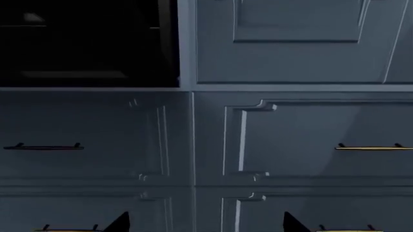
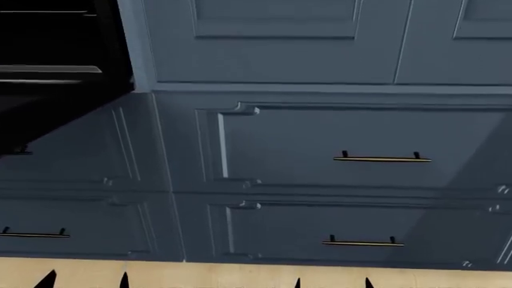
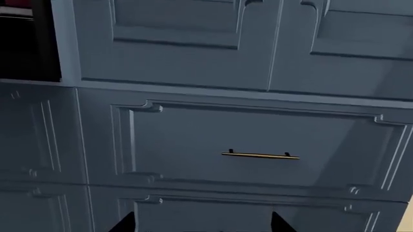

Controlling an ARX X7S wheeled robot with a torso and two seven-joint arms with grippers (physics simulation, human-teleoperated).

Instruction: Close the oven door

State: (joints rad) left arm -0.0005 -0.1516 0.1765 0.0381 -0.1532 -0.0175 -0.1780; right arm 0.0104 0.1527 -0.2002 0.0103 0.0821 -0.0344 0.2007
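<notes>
Blue-grey cabinetry fills every view, panelled drawer fronts (image 2: 352, 150) with slim brass handles (image 2: 382, 159) stacked in two columns above a strip of pale floor (image 2: 240, 275). Off at the upper left of my head view sits the dark oven opening (image 2: 56, 48), and the glossy black oven door (image 2: 56, 129) appears to hang open below it, its face plain black above the drawers; I cannot make out its bar handle. My left gripper (image 1: 206, 223) shows two fingertips spread wide, holding nothing, and my right gripper (image 3: 203, 223) is likewise parted and empty. Both are well apart from the door. To do this well, I judge I should shift left, get my left fingers under the door's free edge, and push up steadily rather than batting at it.
</notes>
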